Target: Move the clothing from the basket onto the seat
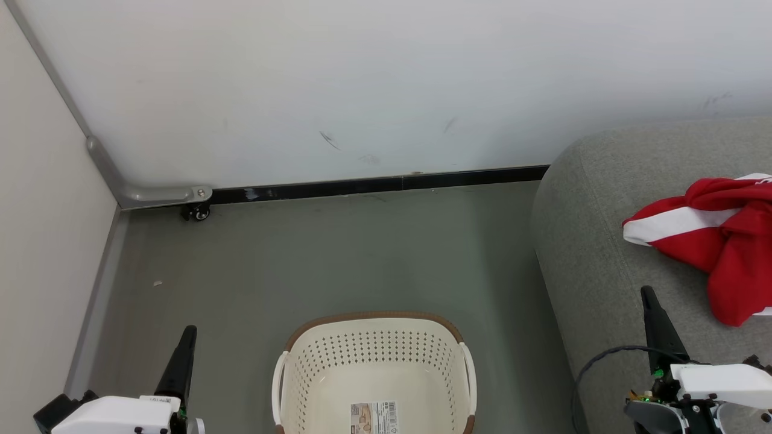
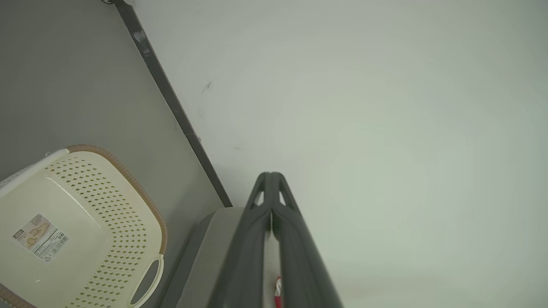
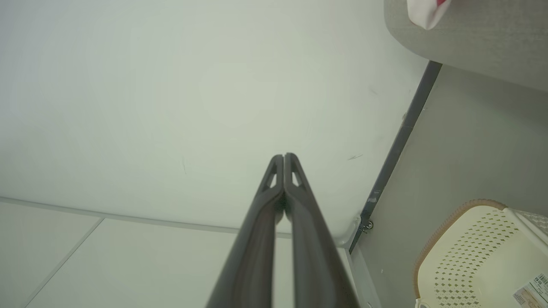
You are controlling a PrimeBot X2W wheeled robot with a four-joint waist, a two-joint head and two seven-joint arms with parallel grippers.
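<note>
The left gripper [image 1: 187, 337] has its two dark fingers pressed together with nothing between them, and it stands to the left of the basket [image 1: 374, 316]. The right gripper [image 1: 650, 301] is closed the same way, to the right of the basket, over the edge of the seat [image 1: 585, 241]. The basket sits on the grey-green floor [image 1: 301, 259], with a paper label [image 1: 374, 417] on its bottom. The clothing [image 1: 724, 241], red with a white stripe, lies crumpled on the grey seat, right of the basket. Beyond the basket a black skirting strip [image 1: 374, 184] runs under the white wall [image 1: 362, 78], which has some dark scuffs. Beyond the basket to the left, a small caster wheel [image 1: 199, 212] stands under a grey metal bracket [image 1: 151, 194].
</note>
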